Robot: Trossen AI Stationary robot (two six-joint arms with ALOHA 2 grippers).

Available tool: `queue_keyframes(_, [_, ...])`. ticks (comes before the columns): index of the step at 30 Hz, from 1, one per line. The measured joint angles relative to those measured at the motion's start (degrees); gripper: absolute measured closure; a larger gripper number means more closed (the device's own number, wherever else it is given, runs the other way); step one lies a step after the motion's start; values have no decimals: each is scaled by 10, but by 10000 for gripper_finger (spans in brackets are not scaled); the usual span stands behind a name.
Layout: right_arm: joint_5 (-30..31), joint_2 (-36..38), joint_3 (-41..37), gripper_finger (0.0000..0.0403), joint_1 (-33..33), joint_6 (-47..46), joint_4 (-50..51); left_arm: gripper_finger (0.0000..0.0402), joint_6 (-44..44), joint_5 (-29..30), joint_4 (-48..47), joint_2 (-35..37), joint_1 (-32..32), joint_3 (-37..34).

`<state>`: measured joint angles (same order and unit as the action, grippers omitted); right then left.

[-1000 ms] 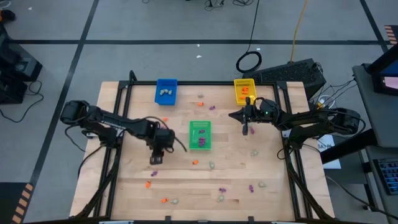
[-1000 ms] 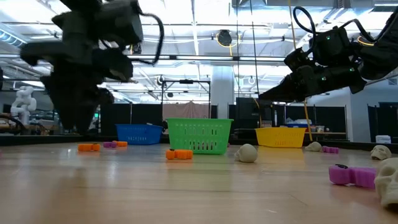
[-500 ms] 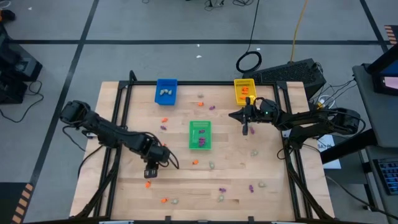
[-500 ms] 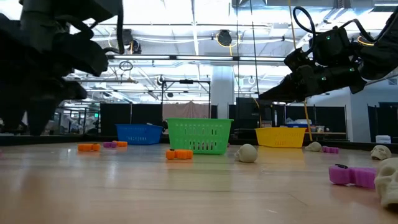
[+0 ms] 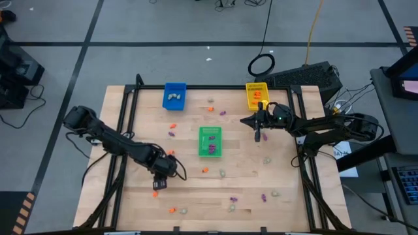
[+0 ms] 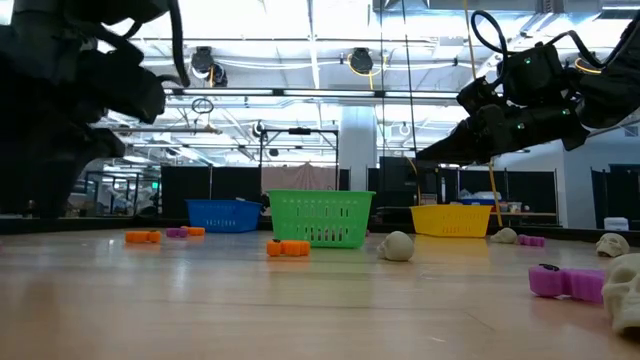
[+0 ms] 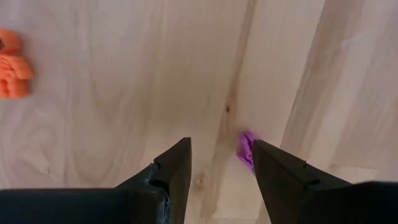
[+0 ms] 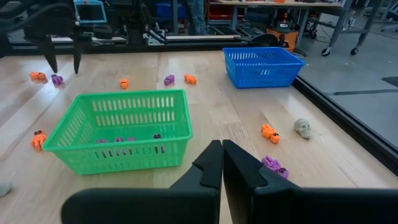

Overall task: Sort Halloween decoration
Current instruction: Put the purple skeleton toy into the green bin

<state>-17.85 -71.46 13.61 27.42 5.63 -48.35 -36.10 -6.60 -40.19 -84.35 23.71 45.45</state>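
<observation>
The left pincer hangs low over the tabletop toward its left edge, fingers partly open and empty, apparently to straddle a purple trinket just inside one finger, with an orange trinket off to the side. The right pincer waits pressed shut and empty near the yellow tray. Other trinkets lie scattered unsorted, some already in the green tray and blue tray.

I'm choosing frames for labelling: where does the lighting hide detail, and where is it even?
Low view: bright ceiling lights behind turn the left arm and right arm into dark silhouettes. Left wrist view: even light on the wood, and the purple trinket shows plainly. Right wrist view: even light, and the green tray reads clearly.
</observation>
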Motion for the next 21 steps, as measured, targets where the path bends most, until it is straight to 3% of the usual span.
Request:
queue_keyframes(14, [2, 0, 0, 403, 0, 0, 3, 238, -25, -5, 25, -79, 45, 3])
queue_keyframes(21, [13, 0, 0, 403, 0, 0, 4, 307, -2, 8, 22, -70, 45, 1])
